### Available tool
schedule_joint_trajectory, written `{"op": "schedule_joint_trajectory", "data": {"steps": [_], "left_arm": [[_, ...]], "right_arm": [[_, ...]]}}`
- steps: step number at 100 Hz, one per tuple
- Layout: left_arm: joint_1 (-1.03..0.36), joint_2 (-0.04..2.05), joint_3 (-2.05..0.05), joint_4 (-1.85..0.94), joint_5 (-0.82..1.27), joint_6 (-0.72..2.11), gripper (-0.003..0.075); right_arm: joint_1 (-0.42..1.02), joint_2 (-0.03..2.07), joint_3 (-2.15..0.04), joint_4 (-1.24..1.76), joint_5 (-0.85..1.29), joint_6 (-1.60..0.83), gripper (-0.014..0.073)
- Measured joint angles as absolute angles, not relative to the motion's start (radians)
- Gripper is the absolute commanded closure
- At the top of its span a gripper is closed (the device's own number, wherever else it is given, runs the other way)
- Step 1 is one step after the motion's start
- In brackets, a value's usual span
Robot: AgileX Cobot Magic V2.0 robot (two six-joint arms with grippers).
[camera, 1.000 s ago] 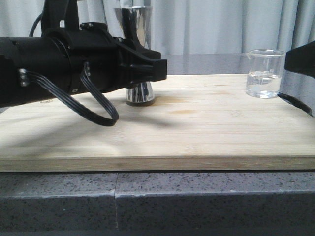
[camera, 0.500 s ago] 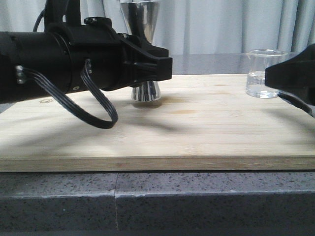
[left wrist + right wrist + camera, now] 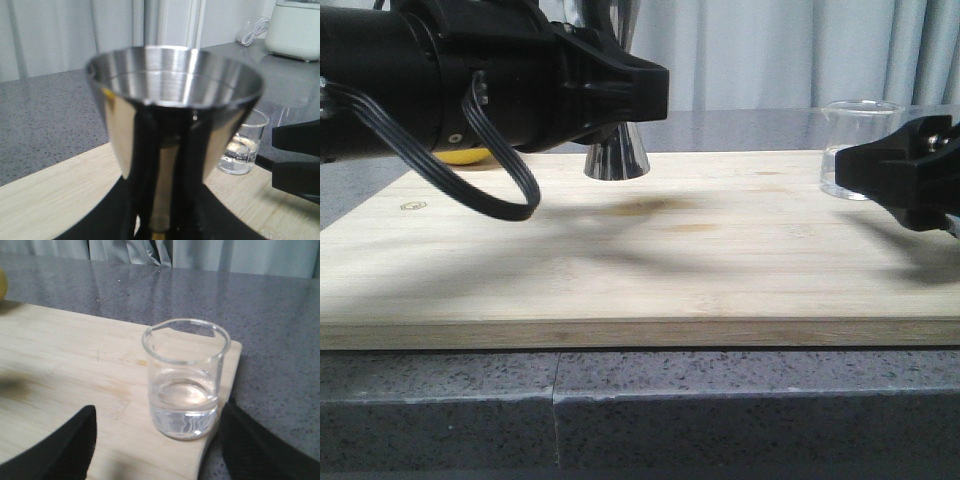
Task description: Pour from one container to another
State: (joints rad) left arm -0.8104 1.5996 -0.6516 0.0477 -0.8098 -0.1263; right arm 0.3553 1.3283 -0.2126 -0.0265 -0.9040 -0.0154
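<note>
My left gripper is shut on the narrow waist of the steel jigger and holds it upright in the air above the wooden board. In the left wrist view the jigger's open top cone fills the middle, with black fingers on either side of its waist. The glass beaker, holding a little clear liquid, stands at the board's far right corner. My right gripper is open, its fingers on either side of the beaker and short of it. From the front that gripper partly hides the beaker.
A yellow lemon lies on the board behind my left arm. Beyond the board is a grey speckled counter and curtains. A white appliance with a cord stands far back on the counter.
The left gripper has lifted the jigger off the board. The right gripper has come in from the right and now stands in front of the beaker.
</note>
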Motion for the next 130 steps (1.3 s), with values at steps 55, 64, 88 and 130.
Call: {"op": "schedule_joint_trajectory", "data": {"steps": [55, 64, 88, 130], "left_arm": [[-0.810, 1.600, -0.652, 0.049, -0.810, -0.134, 0.0739], [-0.810, 1.600, -0.652, 0.049, -0.809, -0.134, 0.0739], [-0.810, 1.600, -0.652, 0.049, -0.809, -0.136, 0.0739], [-0.810, 1.600, -0.652, 0.049, -0.807, -0.136, 0.0739]], "right_arm": [[0.331, 1.425, -0.272, -0.007, -0.971, -0.036, 0.0125], [0.331, 1.446, -0.293, -0.007, -0.979, -0.036, 0.0125], [0.331, 1.509, -0.345, -0.007, -0.987, -0.036, 0.0125], [0.331, 1.577, -0.382, -0.007, -1.018, -0.036, 0.0190]]}}
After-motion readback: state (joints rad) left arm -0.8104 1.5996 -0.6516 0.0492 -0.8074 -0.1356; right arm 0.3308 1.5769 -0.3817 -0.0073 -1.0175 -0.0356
